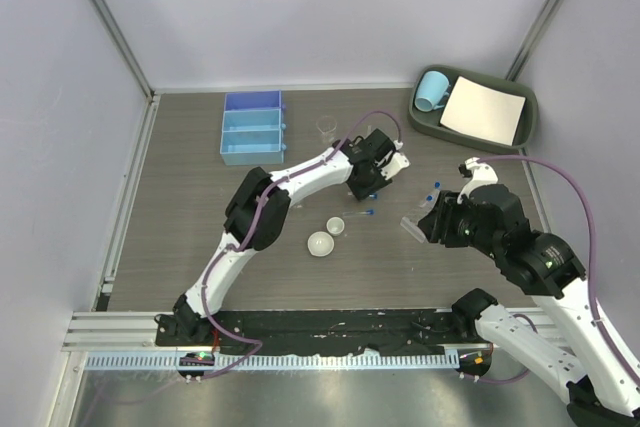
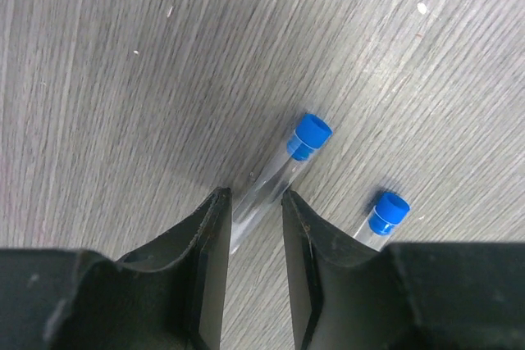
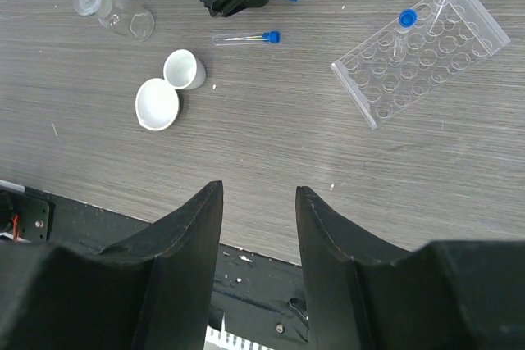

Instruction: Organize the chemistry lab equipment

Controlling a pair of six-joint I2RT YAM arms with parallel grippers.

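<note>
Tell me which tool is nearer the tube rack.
Right. The right tool hangs close by the rack; the left tool is farther off to the rack's left, around a lying tube.

At the far right corner of the grey wooden table point(image 1: 180, 217) we see a dark tray point(image 1: 528, 119). In it a light-blue mug point(image 1: 431, 90) lies beside a white paper sheet point(image 1: 483, 110). Far left stands a blue box point(image 1: 251, 128) with compartments.
</note>
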